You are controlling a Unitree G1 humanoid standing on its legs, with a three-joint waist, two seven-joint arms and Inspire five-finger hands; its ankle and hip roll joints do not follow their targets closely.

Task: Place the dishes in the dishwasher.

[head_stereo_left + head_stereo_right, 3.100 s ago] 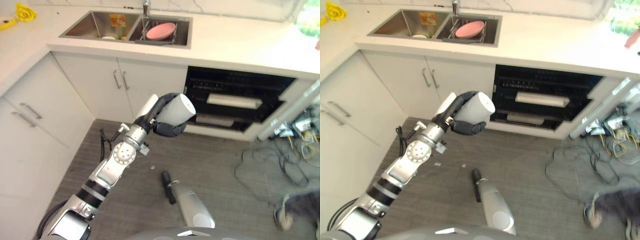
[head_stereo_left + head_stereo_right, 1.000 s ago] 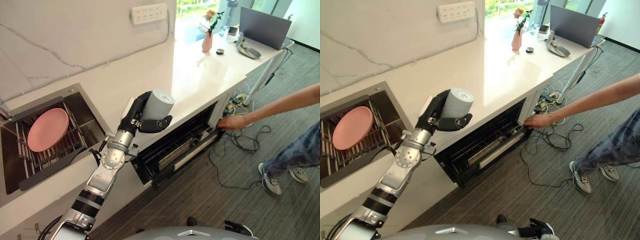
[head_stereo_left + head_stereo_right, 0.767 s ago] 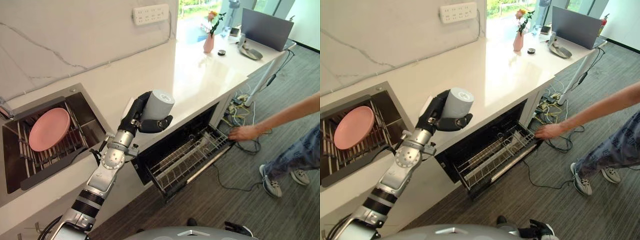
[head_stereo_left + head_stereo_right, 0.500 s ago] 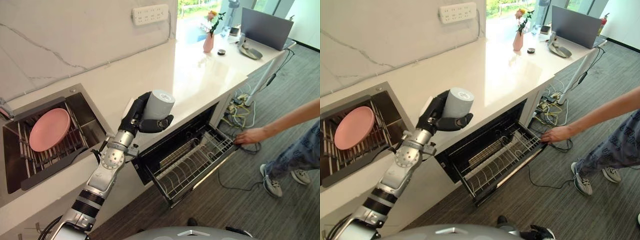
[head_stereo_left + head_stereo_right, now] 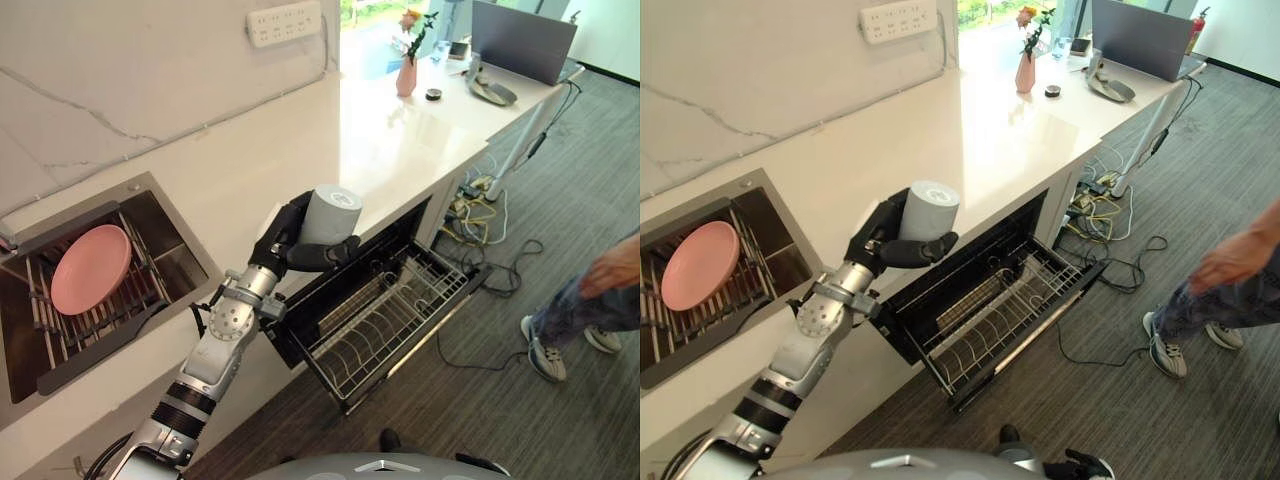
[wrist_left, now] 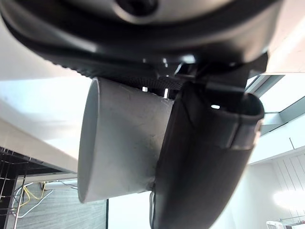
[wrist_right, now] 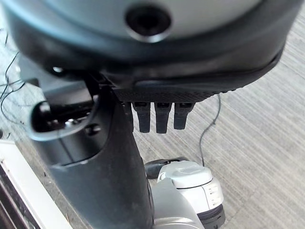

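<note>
Fingers of left hand around cup

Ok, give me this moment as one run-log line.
left hand: shut on grey cup, held above counter edge | dishwasher rack: pulled out, bare | pink plate: in sink | right hand: idle, fingers straight

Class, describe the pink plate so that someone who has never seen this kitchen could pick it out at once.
Start at the long white counter and follow it to the steel sink set into it, on the robot's left. Inside lies a dark slatted rack, and the pink plate leans on it. It is the one round pink dish there; the grey cup is in the left hand.
</note>
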